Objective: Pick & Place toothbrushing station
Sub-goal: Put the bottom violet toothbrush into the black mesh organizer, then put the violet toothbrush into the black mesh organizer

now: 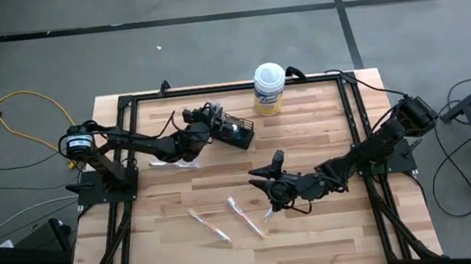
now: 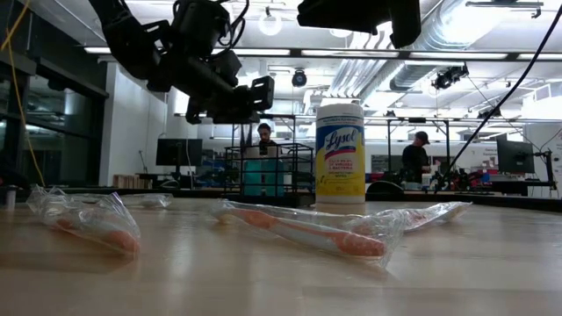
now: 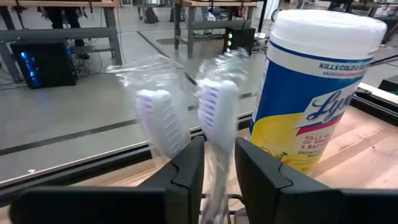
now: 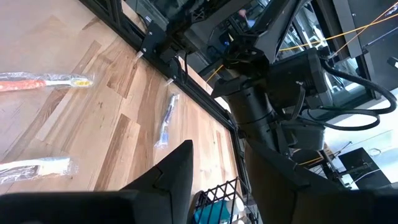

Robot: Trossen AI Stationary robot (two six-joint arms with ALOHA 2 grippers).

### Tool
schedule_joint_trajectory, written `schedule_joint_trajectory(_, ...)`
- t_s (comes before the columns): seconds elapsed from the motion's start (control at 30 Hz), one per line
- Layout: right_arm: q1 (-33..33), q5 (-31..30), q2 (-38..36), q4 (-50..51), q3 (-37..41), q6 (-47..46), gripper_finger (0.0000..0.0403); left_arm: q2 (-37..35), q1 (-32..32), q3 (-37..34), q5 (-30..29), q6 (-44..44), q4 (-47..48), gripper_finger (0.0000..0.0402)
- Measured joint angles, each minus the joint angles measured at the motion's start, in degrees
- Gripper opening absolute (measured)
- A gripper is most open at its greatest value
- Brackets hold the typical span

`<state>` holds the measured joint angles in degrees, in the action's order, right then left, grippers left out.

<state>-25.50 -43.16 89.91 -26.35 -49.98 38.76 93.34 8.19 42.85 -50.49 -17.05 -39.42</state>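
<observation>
The left gripper (image 1: pixel 216 115) is positioned near the far edge of the table (image 1: pixel 178 254), left of centre, directly over the black wire-mesh basket (image 1: pixel 240 133). In the left wrist view its fingers (image 3: pixel 186 177) stand on either side of a wrapped toothbrush (image 3: pixel 217 118) with a narrow gap; whether they press on it cannot be told. A second wrapped brush head (image 3: pixel 158 121) stands just beside the first. In the low view, teal-topped items (image 2: pixel 263 175) sit inside the basket.

Just left of the basket, toward the left edge, a wrapped purple-accented toothbrush (image 1: pixel 172 163) lies flat on the table.

Nearer the front edge, around the centre, two wrapped toothbrushes lie side by side but apart: one with an orange accent (image 1: pixel 209 225) and a paler one (image 1: pixel 245 217).

At the far edge, right of the basket, a white-lidded Lysol wipes canister (image 1: pixel 269 88) stands upright.

The right gripper (image 1: pixel 266 180) is positioned right of centre on the table, above the surface, just beyond the paler toothbrush. Its fingers (image 4: pixel 177 168) stand apart and nothing is between them.

Two people (image 2: pixel 263 136) are visible in the room beyond the table.
</observation>
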Motion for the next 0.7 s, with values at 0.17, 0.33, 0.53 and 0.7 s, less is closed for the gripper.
schedule_joint_trajectory(0.17, 0.0, 0.0, 0.0, 0.0, 0.0, 0.0, 0.0136, 0.0, -0.1, 0.0, -0.1, 0.7, -0.7, 0.0111)
schedule_joint_trajectory(0.33, 0.0, 0.0, 0.0, 0.1, 0.0, -0.2, 0.0136, 0.0, -1.0, 0.0, -0.8, 2.9, -1.6, 0.0120)
schedule_joint_trajectory(0.53, 0.0, 0.0, 0.0, 0.1, 0.0, -0.2, 0.0136, 0.0, -2.9, 0.0, -1.8, 3.4, -1.9, 0.0120)
schedule_joint_trajectory(0.7, 0.0, 0.0, 0.0, 0.1, 0.0, -0.2, 0.0136, 0.0, -5.3, 0.0, -4.7, 6.7, -3.4, 0.0120)
